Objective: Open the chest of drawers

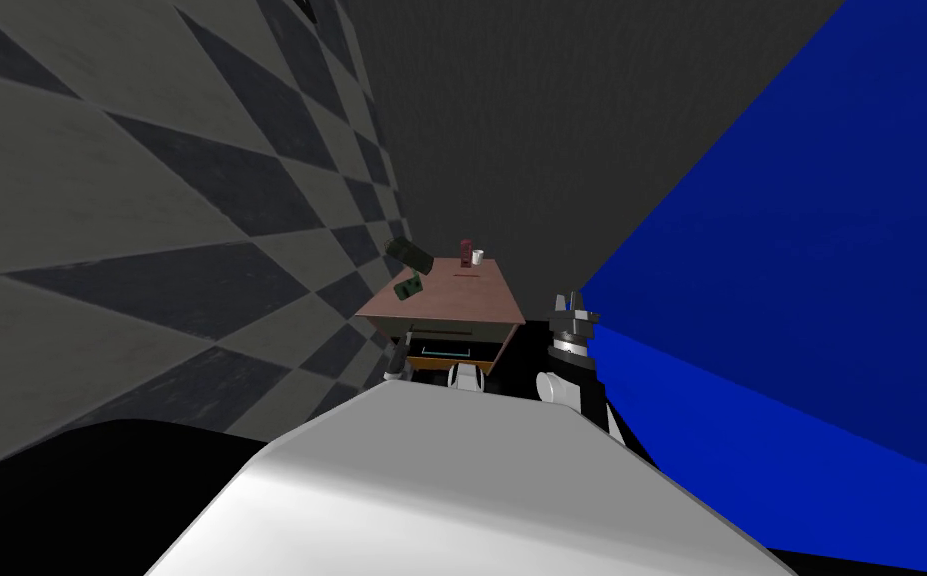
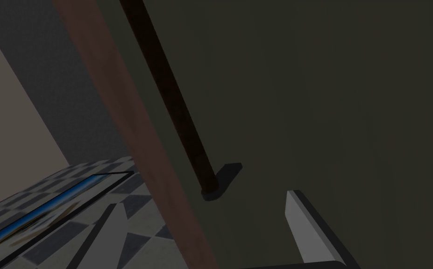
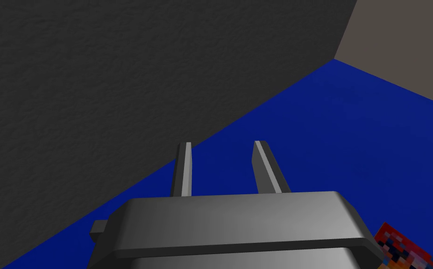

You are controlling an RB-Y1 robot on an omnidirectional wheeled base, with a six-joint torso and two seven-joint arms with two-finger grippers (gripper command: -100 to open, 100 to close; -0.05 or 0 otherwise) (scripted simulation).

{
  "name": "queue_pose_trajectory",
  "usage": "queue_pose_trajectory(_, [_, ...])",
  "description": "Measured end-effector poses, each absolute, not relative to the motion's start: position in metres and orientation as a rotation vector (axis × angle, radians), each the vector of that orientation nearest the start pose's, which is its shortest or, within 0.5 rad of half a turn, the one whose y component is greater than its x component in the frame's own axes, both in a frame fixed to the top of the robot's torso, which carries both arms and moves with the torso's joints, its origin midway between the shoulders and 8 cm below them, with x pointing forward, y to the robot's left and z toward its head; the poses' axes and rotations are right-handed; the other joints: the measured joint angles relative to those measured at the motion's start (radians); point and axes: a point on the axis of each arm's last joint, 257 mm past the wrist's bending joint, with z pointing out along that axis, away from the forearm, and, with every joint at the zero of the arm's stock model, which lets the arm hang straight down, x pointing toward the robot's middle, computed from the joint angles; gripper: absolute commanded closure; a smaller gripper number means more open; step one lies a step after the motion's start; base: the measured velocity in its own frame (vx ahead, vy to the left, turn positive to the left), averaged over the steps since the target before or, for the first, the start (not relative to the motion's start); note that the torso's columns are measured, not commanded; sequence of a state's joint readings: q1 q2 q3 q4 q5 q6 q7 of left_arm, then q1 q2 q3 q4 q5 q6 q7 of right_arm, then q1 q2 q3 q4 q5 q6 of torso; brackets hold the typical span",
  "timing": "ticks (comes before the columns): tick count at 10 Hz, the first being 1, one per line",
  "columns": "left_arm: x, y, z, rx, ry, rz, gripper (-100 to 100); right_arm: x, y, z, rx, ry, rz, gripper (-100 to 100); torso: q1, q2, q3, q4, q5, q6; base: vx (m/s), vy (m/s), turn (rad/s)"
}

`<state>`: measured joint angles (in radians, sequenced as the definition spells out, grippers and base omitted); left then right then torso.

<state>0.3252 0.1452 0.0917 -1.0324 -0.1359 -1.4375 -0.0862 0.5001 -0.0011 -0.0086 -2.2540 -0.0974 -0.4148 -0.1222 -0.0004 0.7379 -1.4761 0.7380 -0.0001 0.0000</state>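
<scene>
Brown-topped chest of drawers [image 1: 448, 298] looks heavy and stiff; best pulled by the drawer's dark bar handle [image 2: 173, 102] (rigid, slim). Right jaws stand spread; left jaws, cannot tell.

Everything is being rendered dim and flat, walls being splayed toward the head view's corners by the wide lens, the chest of drawers [image 2: 304, 93] being shown near-black, a faint shadow being cast beside its bar handle [image 2: 173, 107].

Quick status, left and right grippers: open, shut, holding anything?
Left gripper: cannot be told; it sits close to the dark drawer handle.
Right gripper: open, holding nothing.
</scene>
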Motion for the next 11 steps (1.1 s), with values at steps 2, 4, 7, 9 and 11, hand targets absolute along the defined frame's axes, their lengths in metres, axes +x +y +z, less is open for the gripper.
queue_pose_trajectory(2, [0.295,0.285,-0.269,-0.571,0.918,-1.178,-100,0.360,-0.297,-0.004,0.857,0.585,1.440,0,0.001,0.000,0.000,0.000,0.000,0.000,0.024,-0.018,0.011])
queue_pose_trajectory(4, [0.294,0.270,-0.275,-0.618,0.886,-1.192,-100,0.360,-0.297,-0.004,0.857,0.585,1.440,0,0.000,0.000,0.000,0.000,0.000,0.000,0.013,-0.013,0.017])
queue_pose_trajectory(7, [0.290,0.252,-0.282,-0.674,0.844,-1.208,-100,0.360,-0.297,-0.004,0.857,0.585,1.440,0,0.001,0.001,0.000,0.000,0.000,0.000,0.000,0.000,0.000])
queue_pose_trajectory(9, [0.289,0.245,-0.284,-0.691,0.828,-1.214,-100,0.360,-0.297,-0.004,0.857,0.585,1.440,0,0.001,0.000,0.000,0.000,0.000,0.000,-0.011,-0.003,0.009])
queue_pose_trajectory(11, [0.302,0.245,-0.279,-0.687,0.827,-1.217,-100,0.360,-0.297,-0.004,0.857,0.585,1.440,0,0.000,0.001,0.001,0.000,0.000,0.000,-0.038,-0.010,0.015])
